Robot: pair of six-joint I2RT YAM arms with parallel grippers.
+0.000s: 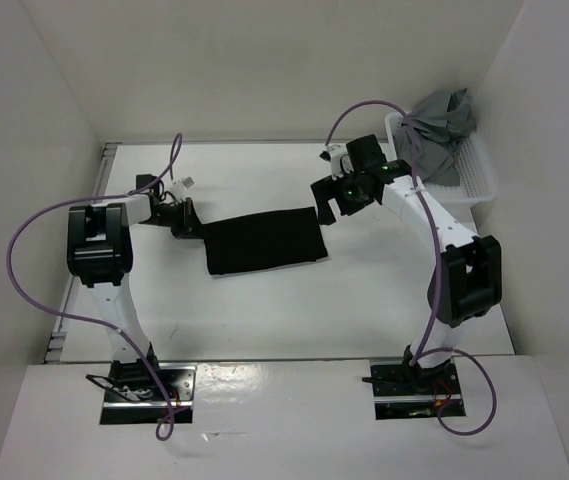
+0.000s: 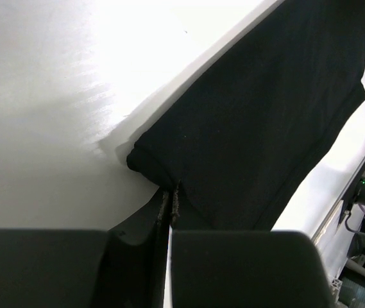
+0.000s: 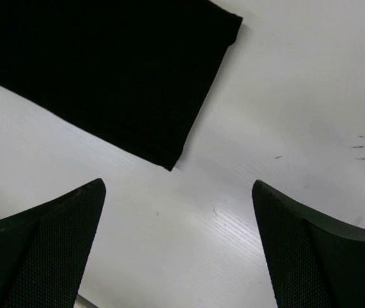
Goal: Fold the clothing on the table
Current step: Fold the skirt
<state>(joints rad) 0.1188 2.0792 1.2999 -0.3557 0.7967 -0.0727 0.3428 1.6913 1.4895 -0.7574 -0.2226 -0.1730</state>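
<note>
Fingers (image 2: 140, 234) of the left gripper (image 2: 169, 202) fill the bottom of the left wrist view, pressed together, with the left edge of the clothing (image 2: 265, 115) pinched between their tips; the fabric bunches into a small raised fold just beside the grip. From above, the clothing lies as a flat black rectangle near the middle of the table (image 1: 264, 320), its long side running left to right and its right end tilted slightly toward the far edge. The right gripper (image 3: 177, 189) hangs over the garment's right end with its jaws spread wide apart, touching nothing; bare white table shows between its fingers, and the near right corner of the fabric lies just ahead of them. A white basket (image 1: 474, 180) stands at the far right corner of the table, holding a crumpled grey garment (image 1: 442, 125). Purple cables (image 1: 34, 270) loop along both arms
</note>
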